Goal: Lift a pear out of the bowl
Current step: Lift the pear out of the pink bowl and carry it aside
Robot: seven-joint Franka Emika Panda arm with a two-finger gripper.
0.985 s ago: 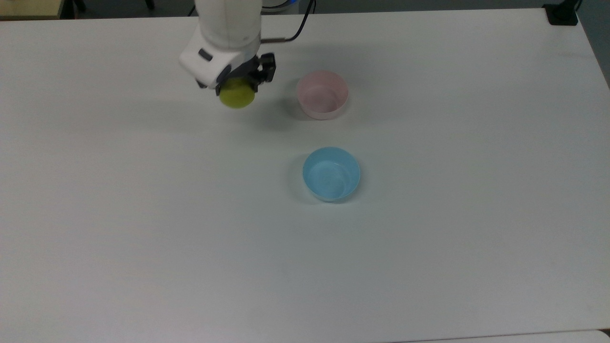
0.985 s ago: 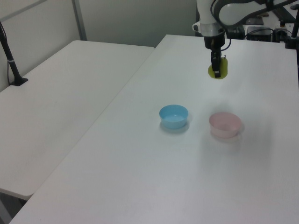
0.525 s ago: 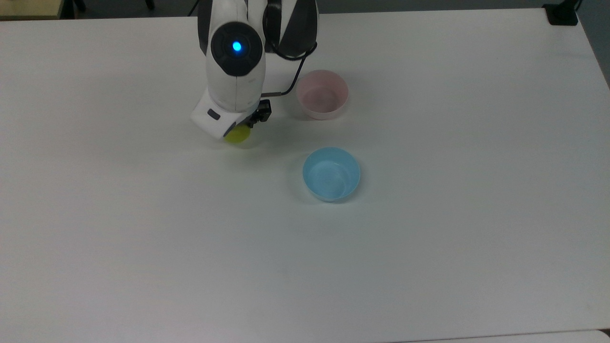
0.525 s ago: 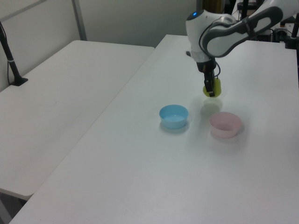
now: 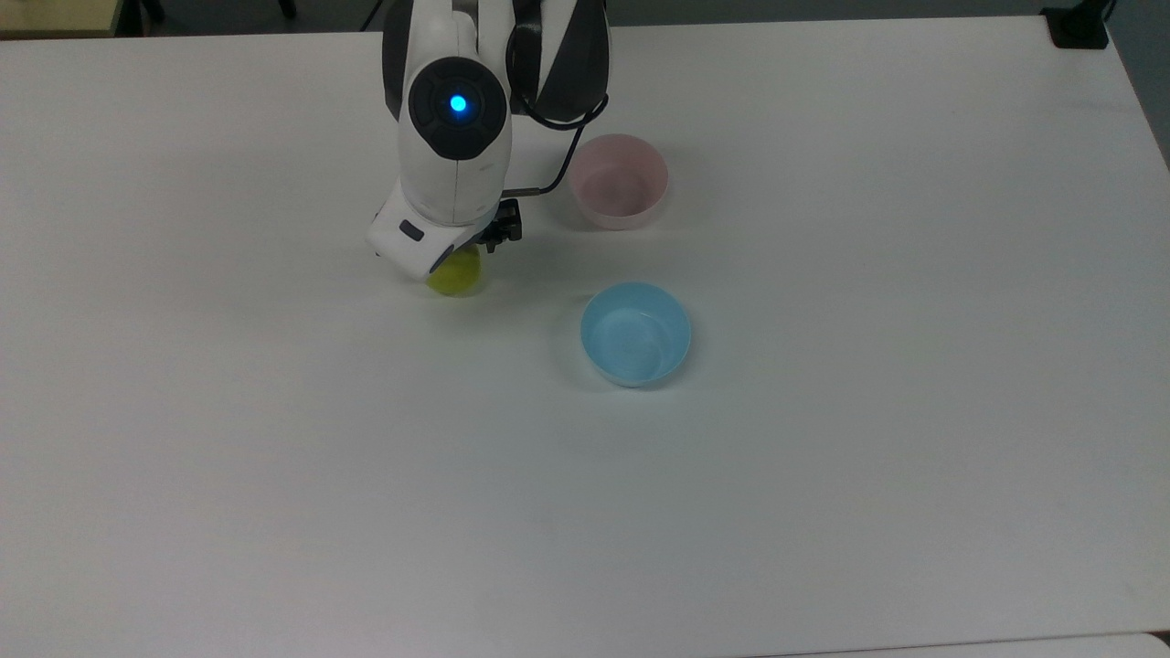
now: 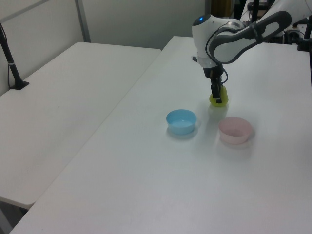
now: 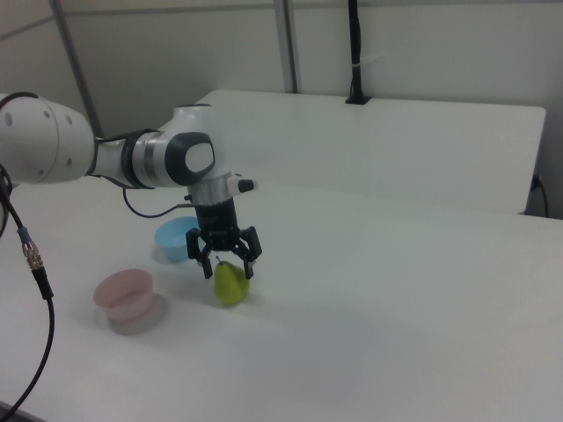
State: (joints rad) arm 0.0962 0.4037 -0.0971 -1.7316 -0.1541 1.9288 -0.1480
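A broad white tabletop (image 5: pixel 823 503) fills the foreground. A second white table (image 6: pixel 58 112) stands alongside it in the left view, a narrow gap between their edges. Pale grey partition walls (image 7: pixel 422 44) with metal posts (image 7: pixel 286 44) stand behind.

Bright, even light; soft shadows; slightly hazy.

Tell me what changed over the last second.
The arm carried the pear down and toward the top view's bottom, onto the table. The claw now stands open around the pear's top, so the grip looks released. The pink bowl and blue bowl stayed put, both empty.
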